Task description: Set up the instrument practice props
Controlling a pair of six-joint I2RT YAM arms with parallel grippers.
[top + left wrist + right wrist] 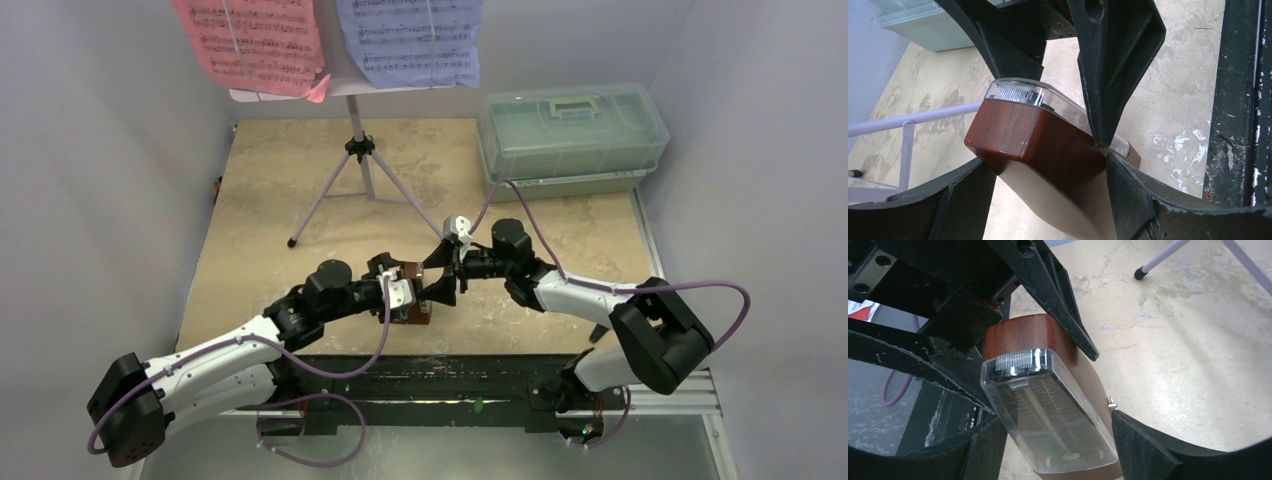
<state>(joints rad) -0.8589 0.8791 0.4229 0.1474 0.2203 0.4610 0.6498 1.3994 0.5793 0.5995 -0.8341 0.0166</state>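
Metronome point(1033, 145) tilted, near-centre of table point(300, 200), just in front of music stand point(358, 150) legs, w/ both grippers on it. Left gripper point(1044, 160) part-closed, fingers pressed on its sides. Right gripper point(1054, 417) same from opp side, flanking the clear cover. Pink sheet point(250, 40) & pale-blue sheet point(410, 40) hang on the stand.

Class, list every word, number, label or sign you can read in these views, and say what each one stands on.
No text can be read in any view.
pink music sheet: printed notation, too small to read.
pale-blue music sheet: printed notation, too small to read.
metronome: scale marks behind its clear cover, too blurred to read.
green lidded box: no label shows.
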